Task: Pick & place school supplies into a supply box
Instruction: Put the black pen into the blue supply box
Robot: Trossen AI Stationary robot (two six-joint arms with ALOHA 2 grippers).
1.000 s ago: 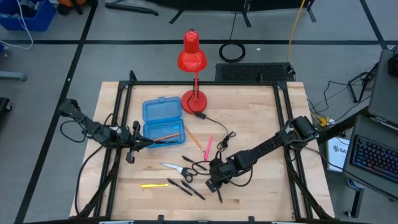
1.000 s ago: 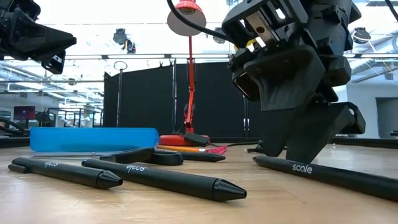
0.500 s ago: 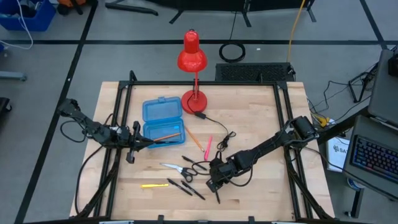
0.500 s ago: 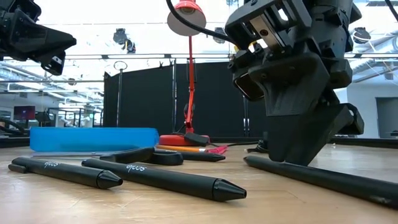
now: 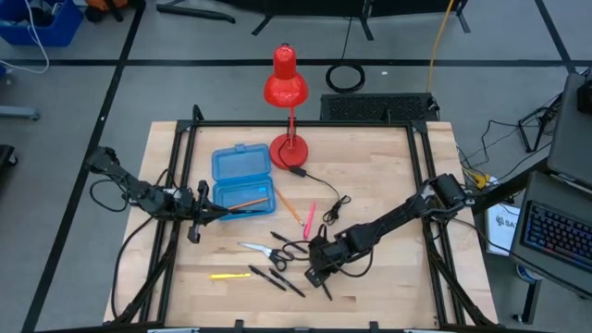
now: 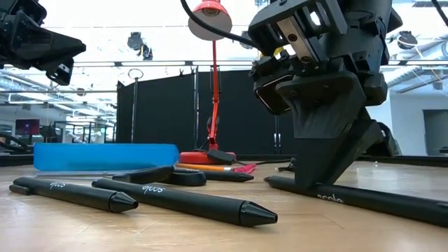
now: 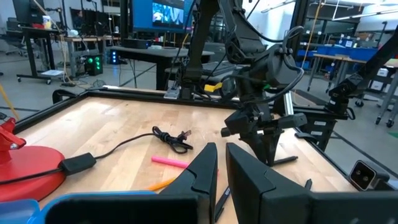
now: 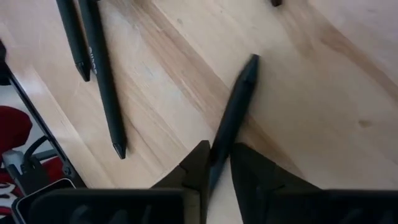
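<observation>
My right gripper (image 5: 317, 270) is low over the table's near middle, shut on a black pen (image 8: 239, 93). Two more black pens (image 8: 93, 56) lie to its left, beside a yellow highlighter (image 5: 229, 275) and the black-handled scissors (image 5: 268, 250). A pink pencil (image 5: 310, 217) and an orange pencil (image 5: 289, 208) lie farther back. The open blue supply box (image 5: 242, 180) holds another orange pencil (image 5: 245, 203). My left gripper (image 5: 205, 213) hovers at the box's near left corner, its fingers almost together and holding nothing. My right gripper pinches the black pen between its two fingers near one end (image 8: 219, 148). The fingers (image 6: 315, 175) come down from above, slanting from the table's right. The pen runs on ahead of them, and its length (image 6: 364, 201) lies along the table.
A red desk lamp (image 5: 285, 88) stands to the right of the box, and its black cord (image 5: 324, 194) trails across the middle of the table. Black frame rails (image 5: 180, 185) run along the table's left, right and far sides. There is bare wood on the right half.
My right gripper has come down a little and closed. The black pen between its fingers has turned a little as they closed. My left arm has kept still.
</observation>
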